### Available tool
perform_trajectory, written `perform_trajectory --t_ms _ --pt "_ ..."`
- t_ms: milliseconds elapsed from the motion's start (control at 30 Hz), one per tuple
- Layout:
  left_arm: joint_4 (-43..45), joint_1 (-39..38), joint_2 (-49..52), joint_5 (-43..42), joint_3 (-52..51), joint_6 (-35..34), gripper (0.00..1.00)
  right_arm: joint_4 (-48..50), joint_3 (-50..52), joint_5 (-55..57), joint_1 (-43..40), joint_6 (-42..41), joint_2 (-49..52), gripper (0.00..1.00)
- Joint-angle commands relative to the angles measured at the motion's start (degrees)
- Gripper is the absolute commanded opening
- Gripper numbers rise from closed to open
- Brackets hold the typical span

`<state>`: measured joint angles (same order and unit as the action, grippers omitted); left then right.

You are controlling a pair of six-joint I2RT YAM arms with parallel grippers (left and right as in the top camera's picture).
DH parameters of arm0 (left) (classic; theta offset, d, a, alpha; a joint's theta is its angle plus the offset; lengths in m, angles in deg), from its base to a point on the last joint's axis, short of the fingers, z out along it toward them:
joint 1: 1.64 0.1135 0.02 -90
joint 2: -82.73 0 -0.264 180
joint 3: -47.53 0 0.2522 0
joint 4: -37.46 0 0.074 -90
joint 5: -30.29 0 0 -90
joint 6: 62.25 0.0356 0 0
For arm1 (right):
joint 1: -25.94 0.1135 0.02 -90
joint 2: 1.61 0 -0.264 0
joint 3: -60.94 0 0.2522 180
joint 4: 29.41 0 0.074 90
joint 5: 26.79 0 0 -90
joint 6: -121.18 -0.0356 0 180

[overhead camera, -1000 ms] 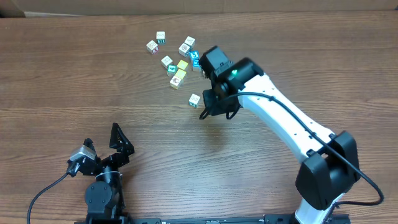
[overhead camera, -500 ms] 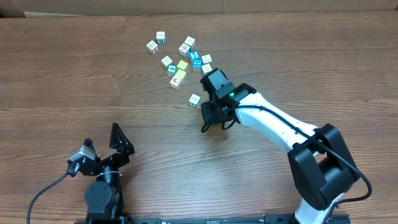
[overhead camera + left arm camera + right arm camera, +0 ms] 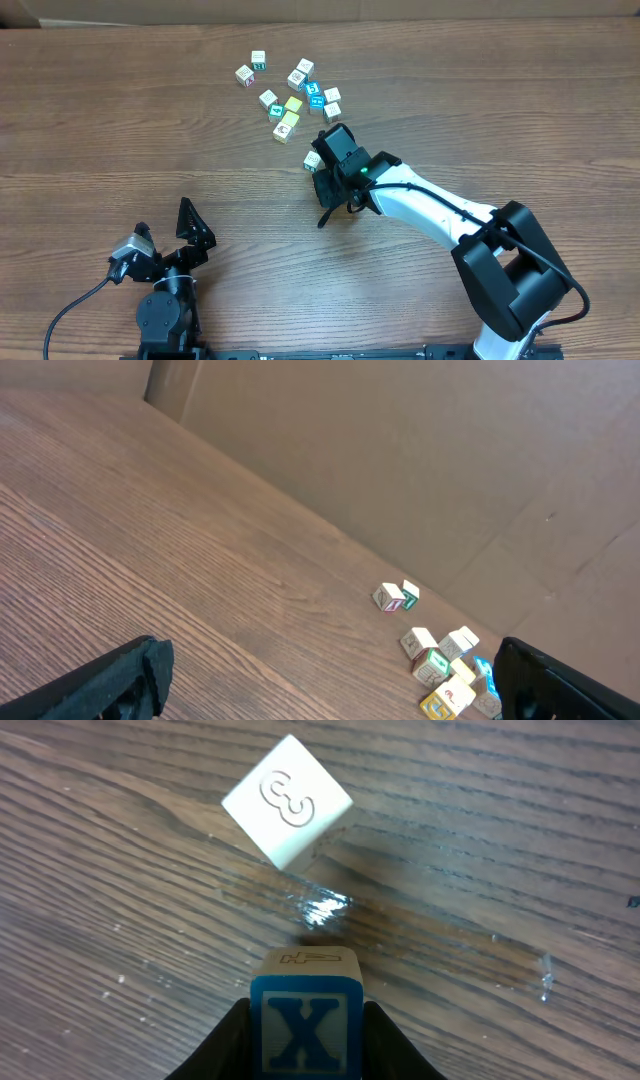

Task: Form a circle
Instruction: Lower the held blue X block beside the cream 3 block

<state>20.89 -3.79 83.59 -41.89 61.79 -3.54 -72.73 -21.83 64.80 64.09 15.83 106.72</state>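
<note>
A blue cube with a dark X (image 3: 305, 1028) sits between the fingers of my right gripper (image 3: 305, 1045), which is shut on it just above the table. Just beyond it lies a white cube marked 3 (image 3: 287, 802), apart from the held one. From above, the right gripper (image 3: 329, 196) is close beside that white cube (image 3: 312, 159), and the X cube is hidden under it. Farther back, two blue and two white cubes form a small tight cluster (image 3: 322, 100). Near the front edge my left gripper (image 3: 190, 236) stands open and empty.
A loose scatter of white, yellow and teal cubes (image 3: 285, 110) lies left of the cluster, with two more cubes (image 3: 251, 68) farther back left. The same scatter (image 3: 440, 660) appears in the left wrist view. A cardboard wall (image 3: 400, 450) rises behind the table.
My right arm has swung down and left from beside the tight cluster toward the front, bringing the gripper next to the lone white cube. The left arm has not moved.
</note>
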Motion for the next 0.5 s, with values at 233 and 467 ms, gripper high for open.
perform_trajectory --t_ms 233,467 --pt "0.0 0.0 -0.5 0.6 -0.2 0.7 1.0 2.8 0.6 0.9 0.1 0.6 3.0 0.28" --pt "0.0 0.0 -0.5 0.6 -0.2 0.7 1.0 4.4 0.6 1.0 0.1 0.8 3.0 0.32"
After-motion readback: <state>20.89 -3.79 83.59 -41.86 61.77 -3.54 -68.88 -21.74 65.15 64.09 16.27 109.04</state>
